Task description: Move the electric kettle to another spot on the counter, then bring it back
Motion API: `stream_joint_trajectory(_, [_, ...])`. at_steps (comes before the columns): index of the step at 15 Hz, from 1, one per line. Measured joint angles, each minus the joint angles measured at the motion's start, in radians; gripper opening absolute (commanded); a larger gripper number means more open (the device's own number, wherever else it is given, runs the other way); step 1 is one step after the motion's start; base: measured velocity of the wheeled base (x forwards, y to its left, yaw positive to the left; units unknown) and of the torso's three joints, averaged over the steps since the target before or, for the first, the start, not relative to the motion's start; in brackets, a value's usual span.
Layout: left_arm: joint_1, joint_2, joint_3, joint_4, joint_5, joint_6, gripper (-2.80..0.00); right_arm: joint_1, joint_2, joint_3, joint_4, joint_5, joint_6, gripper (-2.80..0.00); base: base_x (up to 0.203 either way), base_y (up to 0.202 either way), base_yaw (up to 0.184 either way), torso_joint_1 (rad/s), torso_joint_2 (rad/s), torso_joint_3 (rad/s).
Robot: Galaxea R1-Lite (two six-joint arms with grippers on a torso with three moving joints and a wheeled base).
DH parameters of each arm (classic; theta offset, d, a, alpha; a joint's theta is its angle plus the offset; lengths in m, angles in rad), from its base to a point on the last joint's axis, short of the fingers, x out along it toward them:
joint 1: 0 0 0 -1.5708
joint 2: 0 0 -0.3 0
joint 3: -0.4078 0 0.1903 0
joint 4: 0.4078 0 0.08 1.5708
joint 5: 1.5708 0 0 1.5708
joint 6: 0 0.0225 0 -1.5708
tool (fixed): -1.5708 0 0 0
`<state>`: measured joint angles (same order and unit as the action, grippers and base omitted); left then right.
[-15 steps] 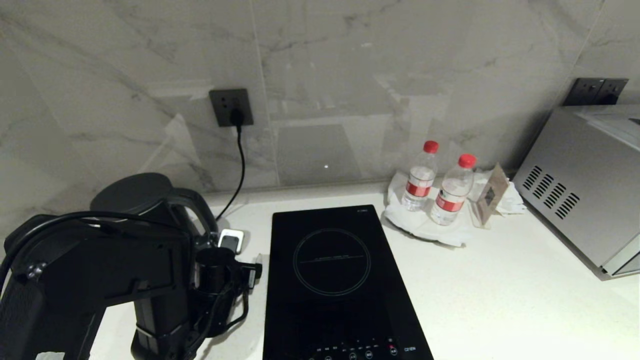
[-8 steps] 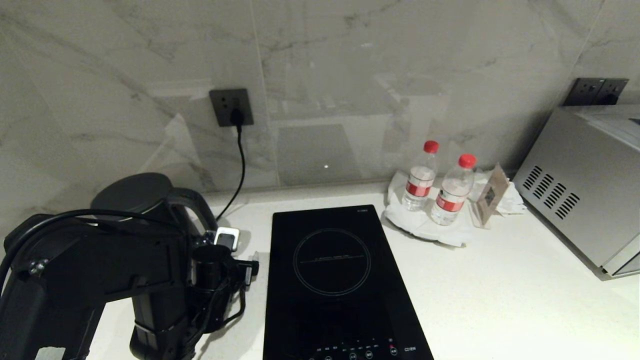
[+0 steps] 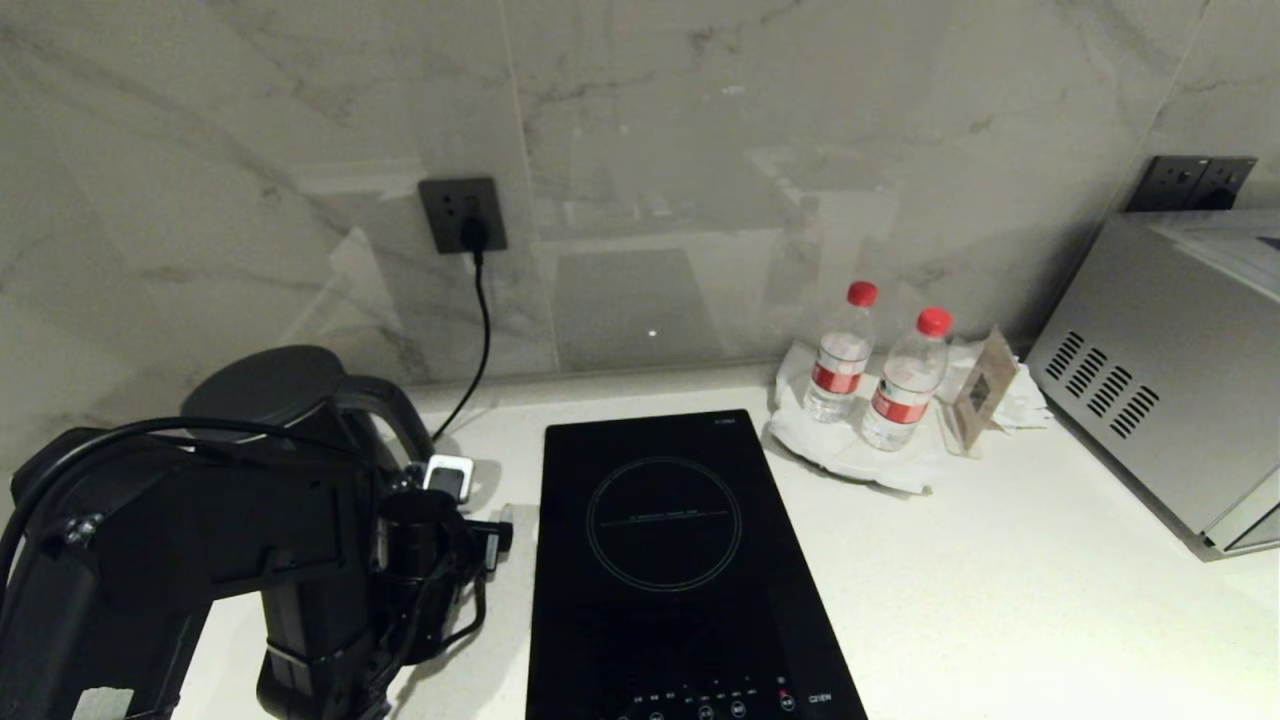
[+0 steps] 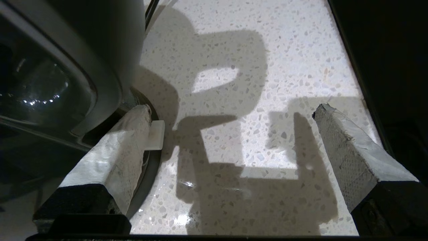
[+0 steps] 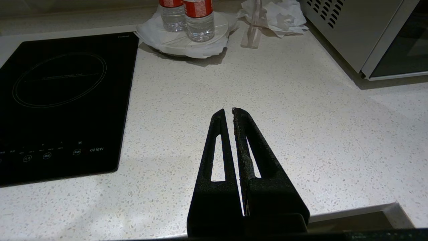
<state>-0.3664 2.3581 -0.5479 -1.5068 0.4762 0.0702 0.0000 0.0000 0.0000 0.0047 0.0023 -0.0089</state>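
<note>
Left tool point(image 4: 230, 134) spread wide just beside the electric kettle point(image 3: 275, 395), gripping nothing. Kettle upright on the white counter point(image 3: 1000, 600) at far left, on its base, left of the induction hob point(image 3: 665, 560). Right tool point(image 5: 229, 115) closed, parked over bare counter. Cannot tell whether any moving is done yet.

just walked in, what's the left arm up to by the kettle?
The left gripper is wide open beside the electric kettle, holding nothing; only speckled counter lies between its fingers. The kettle stands at the counter's left end, left of the induction hob. The right gripper is shut and hangs idle over bare counter.
</note>
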Motion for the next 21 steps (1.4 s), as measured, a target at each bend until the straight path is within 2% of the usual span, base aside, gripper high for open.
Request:
stream_joint_trajectory(12, [-0.002,0.025,0.007,-0.013,-0.005,0.000,0.00,0.000,0.000,0.000,0.000,0.001,0.000,-2.80,0.000,0.000,0.000,0.000,0.00,0.000])
stream_joint_trajectory(16, [-0.031,-0.005,0.066,-0.014,-0.007,-0.006,0.00,0.000,0.000,0.000,0.000,0.000,0.000,-2.80,0.000,0.000,0.000,0.000,0.00,0.000])
stream_joint_trajectory(21, [-0.057,-0.036,0.144,-0.013,-0.019,-0.048,0.00,0.000,0.000,0.000,0.000,0.000,0.000,-2.80,0.000,0.000,0.000,0.000,0.00,0.000])
